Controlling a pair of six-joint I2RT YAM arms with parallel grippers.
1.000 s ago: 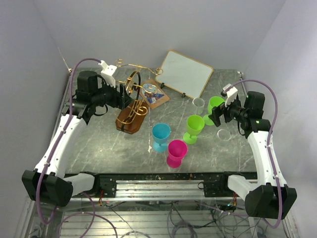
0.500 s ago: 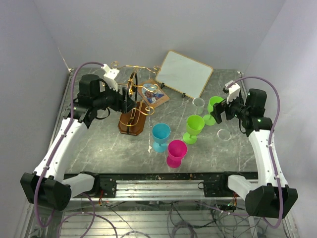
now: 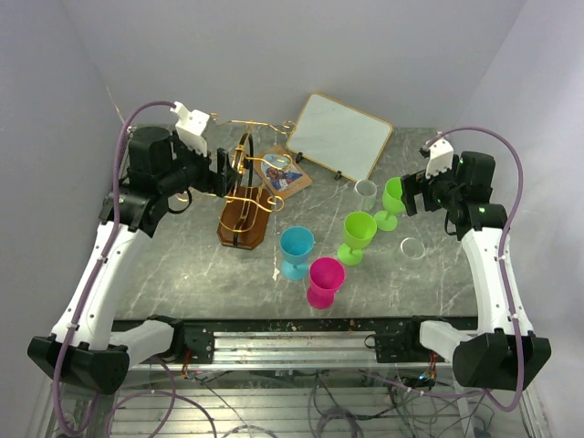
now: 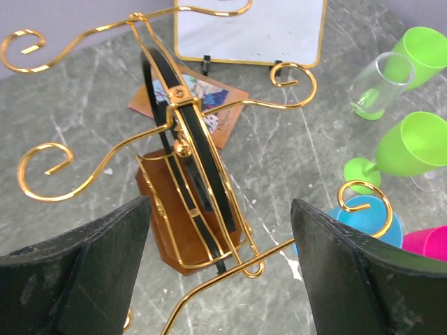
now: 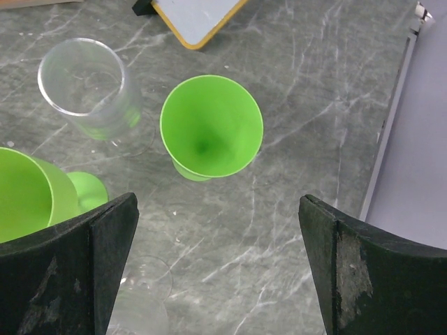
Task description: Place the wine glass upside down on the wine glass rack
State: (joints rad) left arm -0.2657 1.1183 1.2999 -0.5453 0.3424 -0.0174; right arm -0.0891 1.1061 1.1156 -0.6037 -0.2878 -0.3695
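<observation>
The gold wire rack [image 3: 248,193] with scroll-ended arms stands upright on its brown wooden base [image 3: 239,228] at the back left. In the left wrist view the rack [image 4: 187,143] fills the middle. My left gripper [image 3: 222,173] is open and empty, just left of and above the rack, its jaws [image 4: 220,223] apart. Several wine glasses stand upright on the table: a clear one [image 3: 365,192], two green [image 3: 393,195] [image 3: 358,233], a blue [image 3: 297,248] and a pink [image 3: 326,278]. My right gripper [image 3: 409,195] is open and empty above the far green glass [image 5: 211,125].
A white tilted board [image 3: 339,134] stands at the back, with a small picture card [image 3: 281,172] in front of it. Another clear glass [image 3: 412,247] stands near the right arm and shows at the lower left of the right wrist view [image 5: 133,300]. The clear glass [image 5: 87,87] stands beside the far green one.
My left gripper has risen. My right gripper has lifted and moved a little toward the far right. The glasses have not moved.
</observation>
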